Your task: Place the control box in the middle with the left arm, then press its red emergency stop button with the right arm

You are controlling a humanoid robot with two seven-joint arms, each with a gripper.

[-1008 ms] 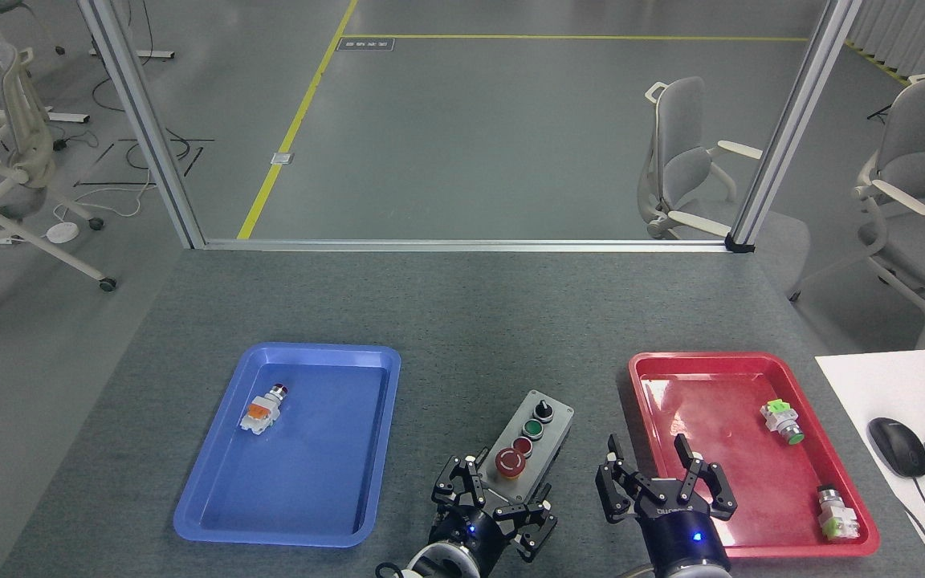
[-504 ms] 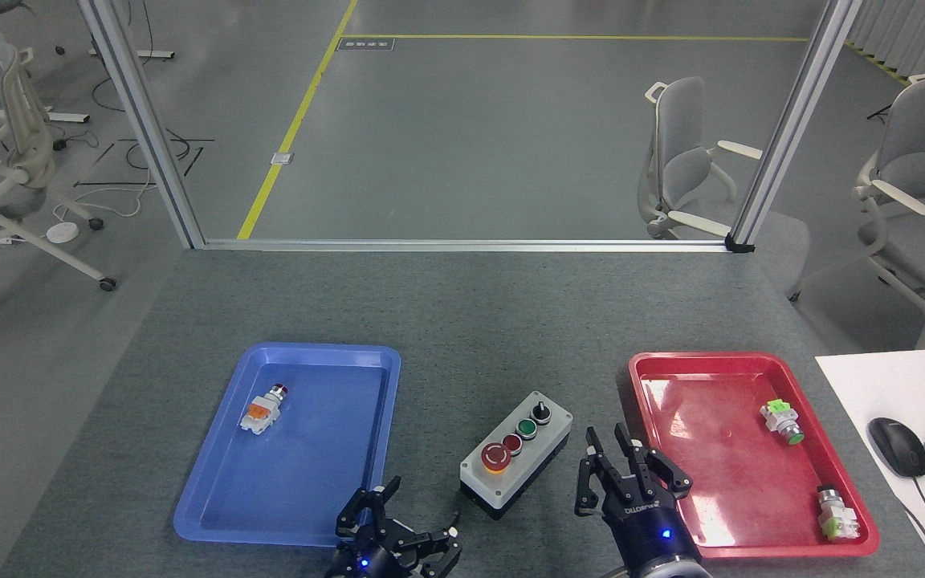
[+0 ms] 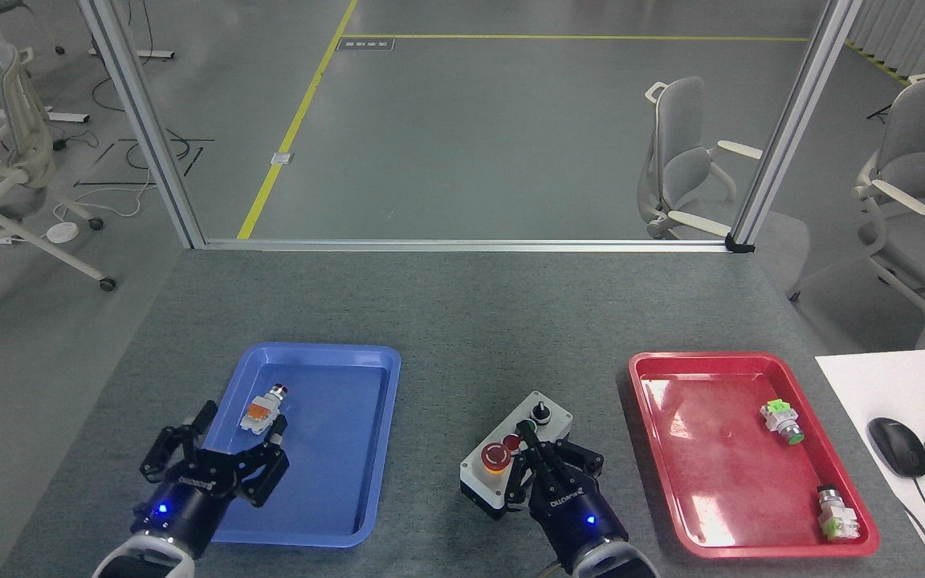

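Since the earlier frames, the left gripper is retreating to the lower left of the frame, fingers spread and empty, overlapping the blue tray. Meanwhile the right gripper is moving in over the control box, which is sitting at lower centre between the blue tray and the red tray. Its fingers are drawing together, holding nothing, beside the red emergency stop button. An off-centre tip risks striking the small red button or sliding the box.
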